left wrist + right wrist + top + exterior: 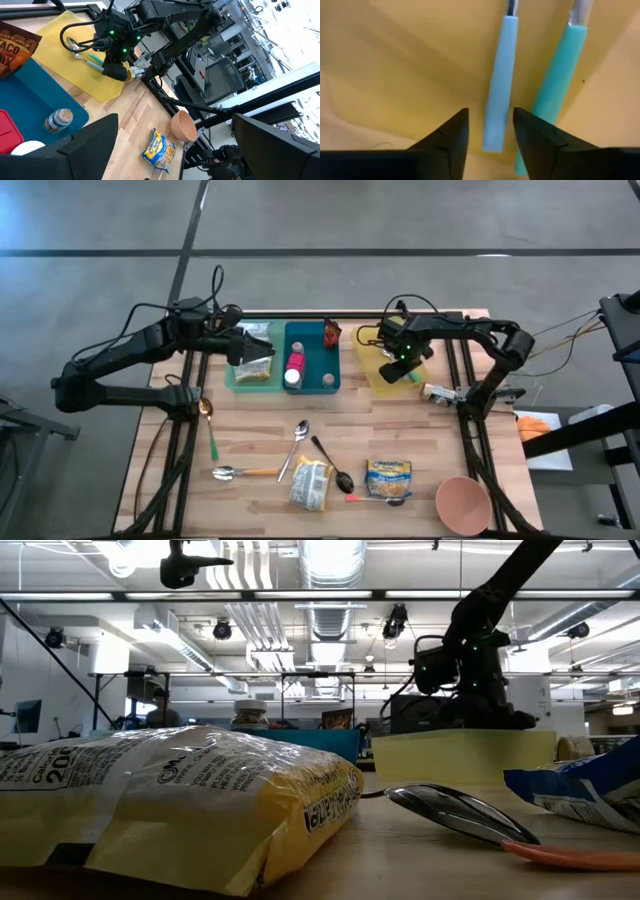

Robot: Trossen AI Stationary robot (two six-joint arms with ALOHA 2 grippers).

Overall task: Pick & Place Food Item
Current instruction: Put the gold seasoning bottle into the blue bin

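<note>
Yellow tray point(377, 375) at the table's far right holds two utensils, a light blue handle point(500, 85) and a teal handle point(559, 75) side by side; right gripper point(490, 125) points straight down over them, fingers parted narrowly with the light blue handle's end between the tips, whether they touch it is hard to tell. Left gripper point(238, 345) hovers over the green tray point(232, 383) at far left, jaws wide, holding nothing. Blue tray point(330, 375) between the two trays carries a white-capped bottle point(295, 363), a small jar point(59, 120) and a brown snack bag point(331, 332). Food packets lie on the bare wood near the front edge: yellow rice pouch point(311, 482) and blue noodle packet point(388, 474), both well apart from either gripper. Spoons point(297, 445) are scattered around them, pink bowl point(463, 502) at front right corner
</note>
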